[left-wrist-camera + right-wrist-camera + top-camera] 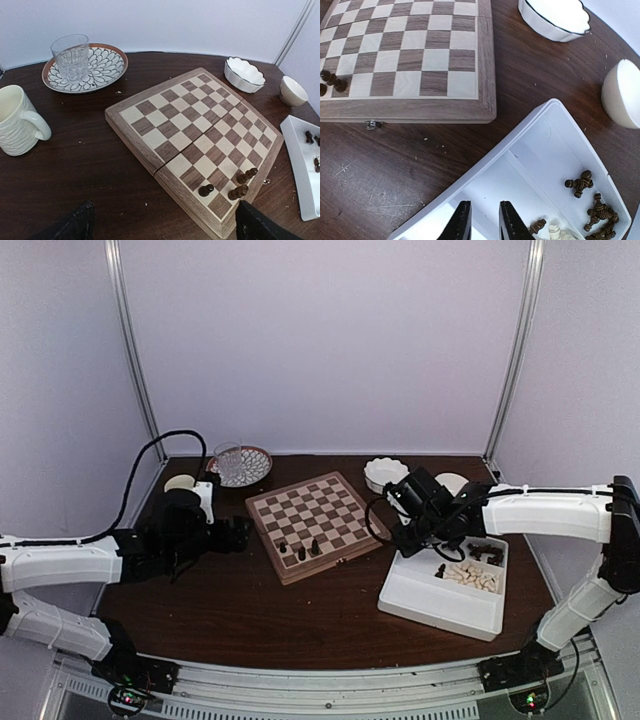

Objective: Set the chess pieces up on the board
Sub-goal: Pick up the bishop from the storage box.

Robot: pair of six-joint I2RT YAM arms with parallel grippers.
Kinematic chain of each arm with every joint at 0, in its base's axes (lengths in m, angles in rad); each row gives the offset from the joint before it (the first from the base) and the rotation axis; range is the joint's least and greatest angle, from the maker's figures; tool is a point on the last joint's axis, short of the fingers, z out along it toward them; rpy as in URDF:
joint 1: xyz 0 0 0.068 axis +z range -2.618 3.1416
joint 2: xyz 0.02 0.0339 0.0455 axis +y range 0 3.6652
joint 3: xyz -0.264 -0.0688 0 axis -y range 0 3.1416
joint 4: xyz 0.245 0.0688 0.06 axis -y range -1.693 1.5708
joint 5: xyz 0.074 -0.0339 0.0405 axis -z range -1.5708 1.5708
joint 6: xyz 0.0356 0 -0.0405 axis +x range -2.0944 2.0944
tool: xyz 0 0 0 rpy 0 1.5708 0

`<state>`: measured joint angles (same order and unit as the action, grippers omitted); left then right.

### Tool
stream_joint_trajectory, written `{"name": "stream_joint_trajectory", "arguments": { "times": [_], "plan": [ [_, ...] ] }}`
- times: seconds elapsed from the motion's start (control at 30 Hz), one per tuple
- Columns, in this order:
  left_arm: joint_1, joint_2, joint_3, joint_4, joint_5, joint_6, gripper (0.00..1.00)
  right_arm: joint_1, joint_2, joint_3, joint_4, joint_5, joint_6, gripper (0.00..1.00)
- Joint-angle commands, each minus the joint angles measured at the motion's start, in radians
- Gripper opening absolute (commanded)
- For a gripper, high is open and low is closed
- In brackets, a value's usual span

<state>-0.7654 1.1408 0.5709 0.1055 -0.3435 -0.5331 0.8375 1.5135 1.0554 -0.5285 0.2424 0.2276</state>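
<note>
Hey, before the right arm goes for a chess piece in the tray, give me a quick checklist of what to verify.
1. Right gripper empty: ok, fingers narrowly apart above the white tray, nothing between them.
2. Left gripper out of the way: ok, open, empty, beside the board.
3. Pieces to pick: ok, dark pieces and pale pieces lie in the tray.
4. Free squares: ok, only three placed pieces, at the near edge.
5. Placed pieces upright: cannot tell.

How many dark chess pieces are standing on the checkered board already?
3, all near the edge of the checkered wooden board closest to the arms: one dark wooden chess piece alone, two more beside it. None looks hidden.
</note>
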Motion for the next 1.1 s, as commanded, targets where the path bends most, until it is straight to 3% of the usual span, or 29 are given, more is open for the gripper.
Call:
{"name": "stream_joint_trajectory", "arguments": {
  "times": [0.0, 0.3, 0.47, 0.7, 1.07],
  "plan": [
    [0.005, 0.062, 0.053, 0.052, 0.122, 0.071, 0.97, -0.034, -0.011, -0.008, 0.012, 0.029, 0.117, 0.21],
    [-0.038, 0.168, 0.066, 0.143, 0.247, 0.186, 0.98, -0.038, -0.024, -0.098, 0.064, 0.075, 0.202, 0.19],
    [-0.041, 0.160, 0.048, 0.169, 0.240, 0.240, 0.98, -0.072, 0.020, -0.070, -0.033, 0.222, 0.222, 0.19],
    [-0.041, 0.123, 0.042, 0.167, 0.269, 0.228, 0.98, -0.182, 0.031, -0.128, -0.018, 0.094, 0.266, 0.20],
    [-0.045, 0.102, 0.035, 0.167, 0.252, 0.249, 0.98, -0.239, 0.017, -0.224, 0.031, -0.088, 0.326, 0.24]
  ]
}}
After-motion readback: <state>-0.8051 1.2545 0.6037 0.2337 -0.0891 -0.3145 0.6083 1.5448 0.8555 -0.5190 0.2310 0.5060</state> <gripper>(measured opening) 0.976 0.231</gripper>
